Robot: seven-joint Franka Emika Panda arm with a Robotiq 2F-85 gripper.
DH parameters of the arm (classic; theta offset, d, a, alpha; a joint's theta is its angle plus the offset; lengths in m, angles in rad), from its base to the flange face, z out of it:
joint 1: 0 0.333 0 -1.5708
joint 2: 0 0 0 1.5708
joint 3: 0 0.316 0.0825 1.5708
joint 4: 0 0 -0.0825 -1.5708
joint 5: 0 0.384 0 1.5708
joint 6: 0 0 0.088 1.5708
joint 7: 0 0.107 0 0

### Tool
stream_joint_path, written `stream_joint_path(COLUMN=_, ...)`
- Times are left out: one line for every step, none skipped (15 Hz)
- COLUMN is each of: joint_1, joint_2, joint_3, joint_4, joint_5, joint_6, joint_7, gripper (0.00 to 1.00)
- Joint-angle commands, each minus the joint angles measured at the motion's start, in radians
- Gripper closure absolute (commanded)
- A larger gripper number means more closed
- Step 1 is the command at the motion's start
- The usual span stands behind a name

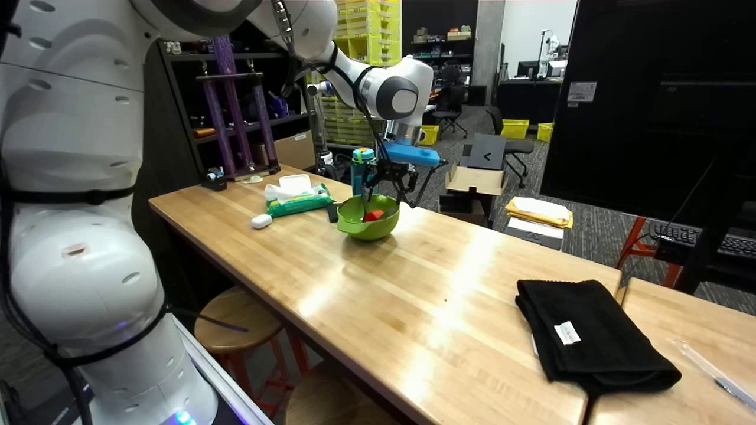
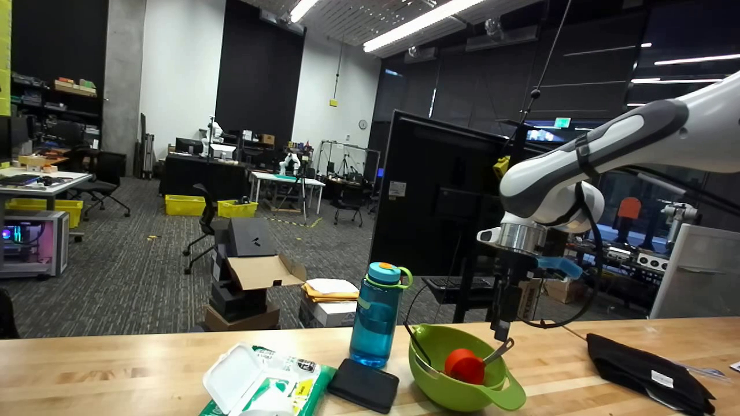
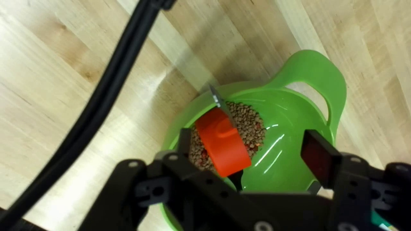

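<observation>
- Here, the jaws stand wide apart above the green bowl (image 3: pixel 282 160);
- below them, a red measuring cup (image 3: pixel 223 144) lies tipped inside the bowl on brown grains (image 3: pixel 247 125);
- near the bowl, on the worktop (image 1: pixel 384 289), a flat black case (image 2: pixel 363 386) and a blue bottle (image 2: pixel 374 323);
- farther off, a folded black cloth (image 1: pixel 590 336).

This is a robotics lab, shown by a large white jointed robot arm (image 1: pixel 77 147), smaller white robot arms (image 2: pixel 216 132) farther back, a yellow plastic rack (image 1: pixel 372 29) and black wheeled office chairs (image 2: pixel 107 173) on dark-grey carpet (image 2: pixel 139 271).
</observation>
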Motion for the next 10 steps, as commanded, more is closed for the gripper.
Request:
stream_joint_path(joint_1=-0.011, joint_2=-0.042, joint_3=-0.007, joint_4=-0.038, joint_5=-0.013, joint_6=0.015, joint_7=0.012, gripper=0.0)
stream_joint_path(joint_1=-0.017, joint_2=-0.042, joint_3=-0.008, joint_4=-0.04, joint_5=-0.009, joint_6=0.015, joint_7=0.011, gripper=0.0)
stream_joint_path(joint_1=-0.022, joint_2=-0.041, joint_3=-0.01, joint_4=-0.041, joint_5=-0.008, joint_6=0.015, joint_7=0.01, gripper=0.0)
stream_joint_path(joint_1=-0.026, joint_2=-0.04, joint_3=-0.012, joint_4=-0.041, joint_5=-0.008, joint_6=0.011, joint_7=0.01, gripper=0.0)
stream_joint_path(joint_1=-0.031, joint_2=-0.039, joint_3=-0.013, joint_4=-0.043, joint_5=-0.007, joint_6=0.013, joint_7=0.011, gripper=0.0)
stream_joint_path(joint_1=-0.035, joint_2=-0.037, joint_3=-0.014, joint_4=-0.046, joint_5=-0.004, joint_6=0.013, joint_7=0.009, gripper=0.0)
stream_joint_path(joint_1=-0.039, joint_2=-0.036, joint_3=-0.014, joint_4=-0.047, joint_5=-0.001, joint_6=0.011, joint_7=0.008, gripper=0.0)
stream_joint_path(joint_1=-0.042, joint_2=-0.034, joint_3=-0.013, joint_4=-0.049, joint_5=0.001, joint_6=0.012, joint_7=0.004, gripper=0.0)
stream_joint_path(joint_1=-0.044, joint_2=-0.032, joint_3=-0.012, joint_4=-0.051, joint_5=0.005, joint_6=0.011, joint_7=0.003, gripper=0.01)
stream_joint_path(joint_1=-0.045, joint_2=-0.031, joint_3=-0.01, joint_4=-0.053, joint_5=0.008, joint_6=0.011, joint_7=0.003, gripper=0.04)
